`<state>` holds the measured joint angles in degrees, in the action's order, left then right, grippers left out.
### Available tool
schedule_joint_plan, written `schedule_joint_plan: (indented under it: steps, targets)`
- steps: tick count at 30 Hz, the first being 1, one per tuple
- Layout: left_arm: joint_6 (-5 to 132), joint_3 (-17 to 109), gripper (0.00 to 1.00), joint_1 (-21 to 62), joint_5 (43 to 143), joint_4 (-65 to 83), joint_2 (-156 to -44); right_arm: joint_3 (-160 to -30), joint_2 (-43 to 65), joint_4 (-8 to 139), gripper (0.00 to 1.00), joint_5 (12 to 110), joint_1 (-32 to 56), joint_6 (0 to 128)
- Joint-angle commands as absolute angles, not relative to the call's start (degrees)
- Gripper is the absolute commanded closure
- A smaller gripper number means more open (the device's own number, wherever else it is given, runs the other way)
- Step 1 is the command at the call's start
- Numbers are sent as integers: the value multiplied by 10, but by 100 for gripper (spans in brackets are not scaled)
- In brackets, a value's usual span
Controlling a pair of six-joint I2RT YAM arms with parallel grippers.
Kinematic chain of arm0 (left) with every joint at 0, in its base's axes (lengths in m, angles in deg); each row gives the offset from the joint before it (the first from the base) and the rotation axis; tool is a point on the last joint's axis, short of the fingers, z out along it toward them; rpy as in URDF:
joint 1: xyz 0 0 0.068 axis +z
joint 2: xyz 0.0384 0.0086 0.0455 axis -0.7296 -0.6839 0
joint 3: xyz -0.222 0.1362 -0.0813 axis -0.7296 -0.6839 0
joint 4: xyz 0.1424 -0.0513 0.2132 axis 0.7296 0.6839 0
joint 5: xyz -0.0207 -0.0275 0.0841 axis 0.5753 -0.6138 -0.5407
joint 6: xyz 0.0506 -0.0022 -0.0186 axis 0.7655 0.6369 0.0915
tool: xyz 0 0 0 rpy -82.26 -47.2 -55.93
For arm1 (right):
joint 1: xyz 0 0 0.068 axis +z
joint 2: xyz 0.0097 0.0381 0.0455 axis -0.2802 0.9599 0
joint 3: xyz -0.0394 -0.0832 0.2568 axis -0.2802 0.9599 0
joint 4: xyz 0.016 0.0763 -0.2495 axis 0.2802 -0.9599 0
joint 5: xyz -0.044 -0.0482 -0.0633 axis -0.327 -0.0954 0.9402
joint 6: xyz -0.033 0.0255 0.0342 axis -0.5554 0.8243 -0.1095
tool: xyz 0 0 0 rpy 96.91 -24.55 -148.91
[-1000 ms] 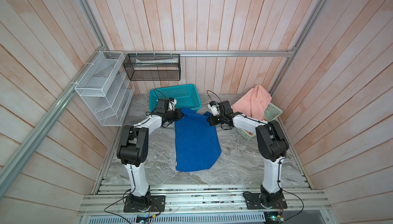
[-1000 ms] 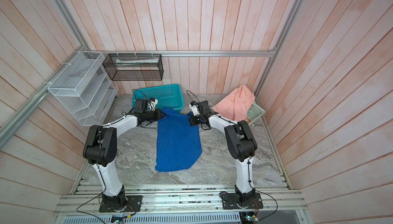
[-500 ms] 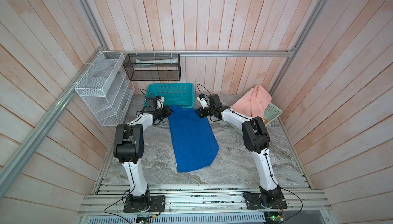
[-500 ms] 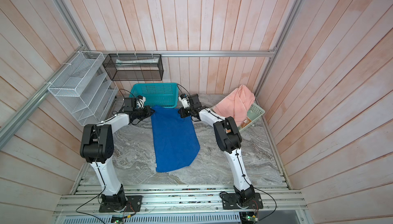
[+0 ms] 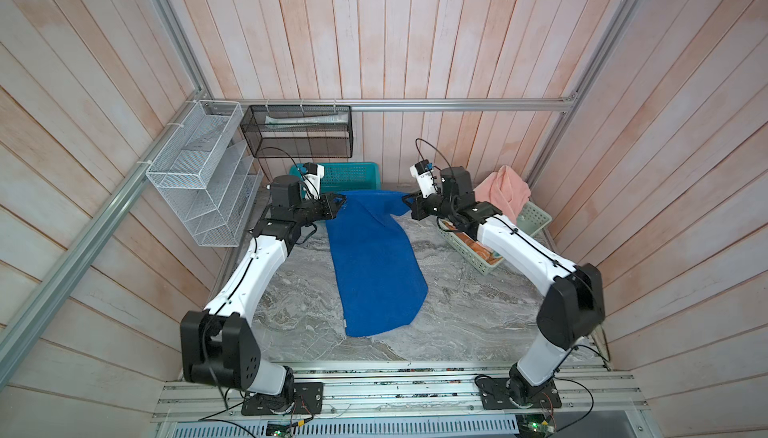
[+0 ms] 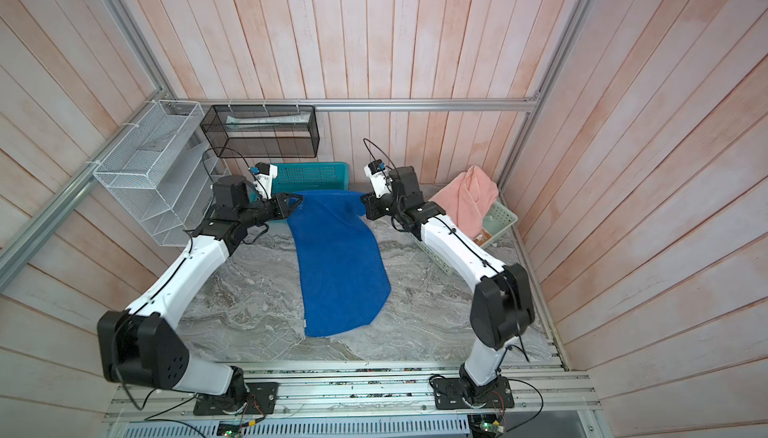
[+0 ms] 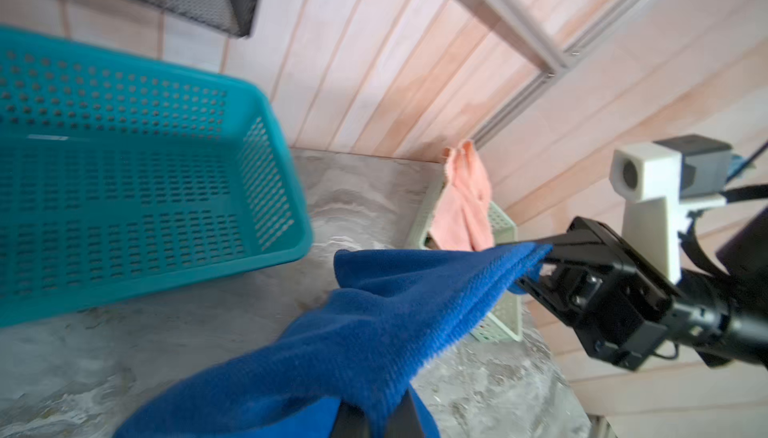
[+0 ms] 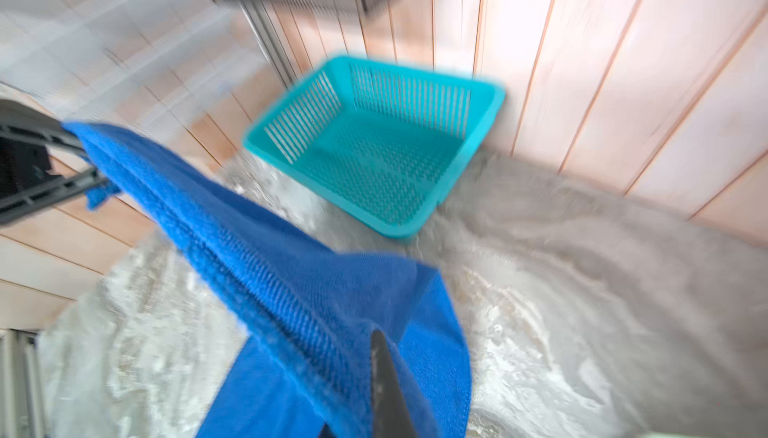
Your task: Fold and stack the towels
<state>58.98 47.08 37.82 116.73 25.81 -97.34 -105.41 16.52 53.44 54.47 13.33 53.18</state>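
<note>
Now: left tool (image 5: 337,200) and right tool (image 5: 409,204) each pinch a far corner of the blue towel (image 5: 376,265); advise equal tension, corners lowered level onto tabletop (image 5: 457,311).

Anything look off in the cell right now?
Two things. The blue towel, pinched at its far corners by the left gripper and right gripper, lies skewed: its near right corner looks rounded off, maybe tucked under. The pink towel slumps over the pale green tray, which sits at an angle.
</note>
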Motion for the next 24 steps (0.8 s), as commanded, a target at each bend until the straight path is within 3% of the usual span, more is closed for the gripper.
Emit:
schedule_joint_plan:
  steps: [1,7,13,19,24]
  targets:
    - [596,499,100,367,1128,331,-903,-1043,79,457,100,640,135,516]
    - [595,636,100,252,1059,449,-818,-1150,-37,332,100,725,185,479]
    - [575,780,100,121,1004,522,-801,-1350,-62,203,100,803,266,460]
    - [542,859,100,108,1052,530,-811,-1552,-13,84,100,806,295,466]
    - [558,960,100,108,1007,617,-868,-1575,0,80,100,848,295,457]
